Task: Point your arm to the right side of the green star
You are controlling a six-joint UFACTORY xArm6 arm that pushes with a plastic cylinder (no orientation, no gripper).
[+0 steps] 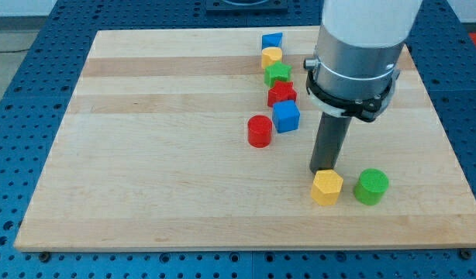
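Note:
The green star (277, 74) lies near the view's top centre, in a column of blocks on the wooden board (160, 139). Above it are a yellow block (271, 56) and a blue block (272, 40). Below it is a red star (281, 94), then a blue cube (286, 116). My tip (322, 170) is far below and to the right of the green star, touching or almost touching the top edge of a yellow hexagon (326, 187).
A red cylinder (259, 131) stands left of the blue cube. A green cylinder (371, 187) sits right of the yellow hexagon. The arm's wide grey body (354, 54) hangs over the board's upper right. Blue perforated table surrounds the board.

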